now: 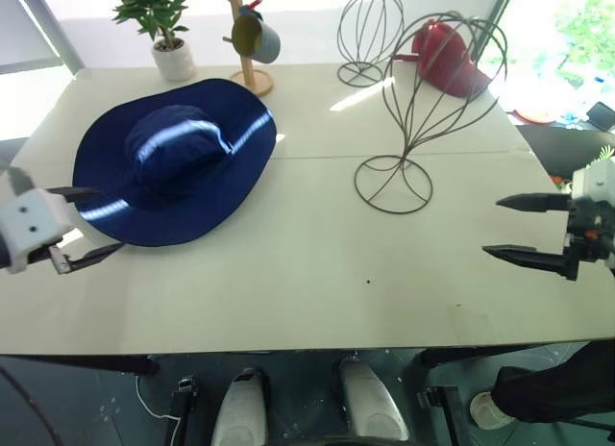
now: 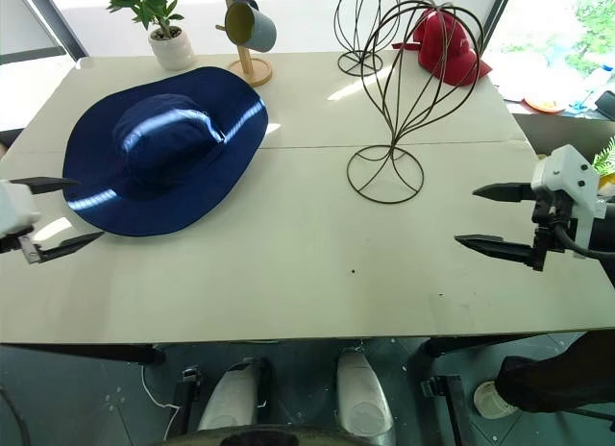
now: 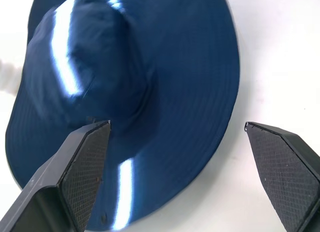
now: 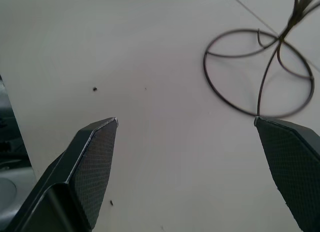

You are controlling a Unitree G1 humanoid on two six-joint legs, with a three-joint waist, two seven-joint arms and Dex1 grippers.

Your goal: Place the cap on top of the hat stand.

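Seen from the head camera over a pale table (image 1: 307,273): nearest, at 9 o'clock, the left gripper (image 1: 85,225), black fingers spread wide and empty, tips at the near-left edge of the cap's brim, touching or not impossible to tell; at 3 o'clock, the right gripper (image 2: 495,216), jaws likewise parted with nothing between them, hanging above bare tabletop just short of the table's right edge

Farther in, at about 10 o'clock, the cap (image 1: 175,158), a navy-blue wide-brimmed sun hat, lying flat on the table with crown up, light streaking across crown and brim; in the left wrist view, the same brim (image 3: 190,92) spread beyond the fingers

Right of centre, at about 1 o'clock, the hat stand (image 1: 430,100), a tall dark wire head form, upright on its round wire base, bare and well apart from the cap; its base ring (image 4: 260,72) beyond the right gripper's fingertips

Along the far edge, from 11 to 1 o'clock: a potted plant (image 1: 159,23), a wooden mug tree (image 1: 245,42) bearing a grey-blue mug (image 1: 258,37), a smaller wire stand (image 1: 370,33), and a red baseball cap (image 1: 450,57) behind the tall stand's ribs
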